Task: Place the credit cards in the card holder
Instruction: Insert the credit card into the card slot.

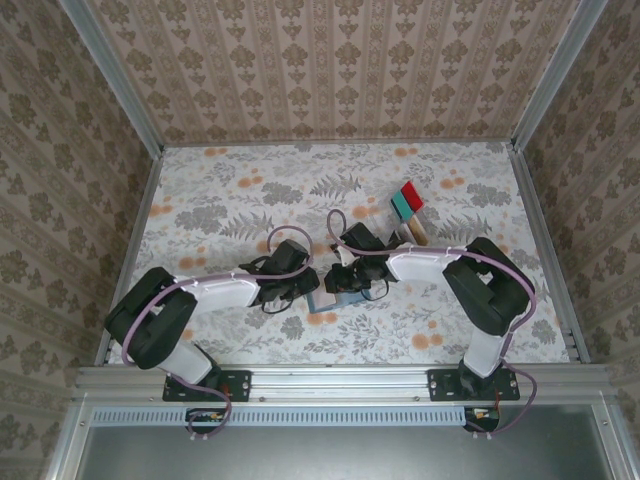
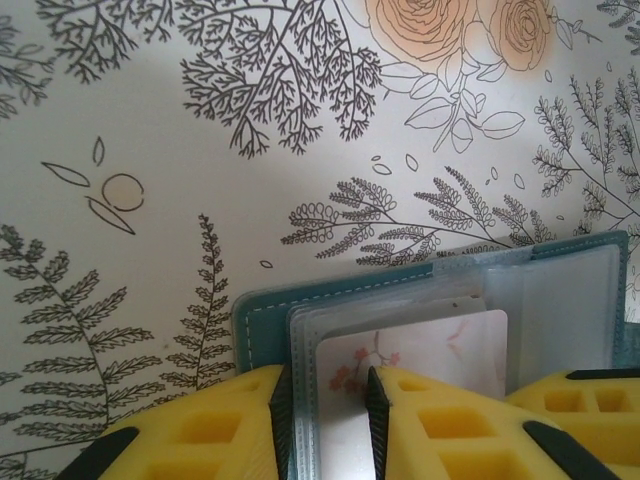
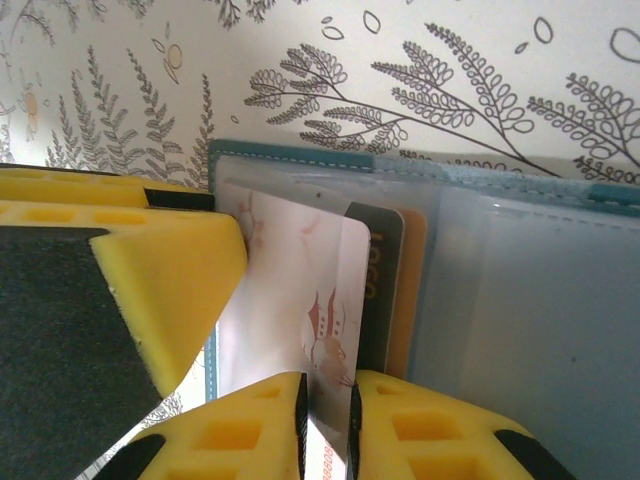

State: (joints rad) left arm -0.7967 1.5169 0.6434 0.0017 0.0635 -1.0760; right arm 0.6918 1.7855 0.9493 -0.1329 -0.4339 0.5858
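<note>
The dark teal card holder [image 1: 331,301] lies open on the floral table between both arms; its teal cover [image 2: 262,322] and clear pockets [image 3: 520,300] face up. My left gripper [image 2: 327,425] is part open around the edge of the holder's clear pocket stack, and its yellow finger [image 3: 170,270] rests at the holder's left side. My right gripper [image 3: 327,425] is part open around a white credit card [image 3: 300,280] with a reddish print, which is partly inside a pocket. A dark card [image 3: 378,280] and a tan card [image 3: 412,290] sit in the pocket beside it.
A clear rack [image 1: 408,214] stands at the back right, holding a red card [image 1: 411,192], a teal card [image 1: 400,204] and a tan one upright. Metal rails and patterned walls bound the table; both arms crowd its near centre.
</note>
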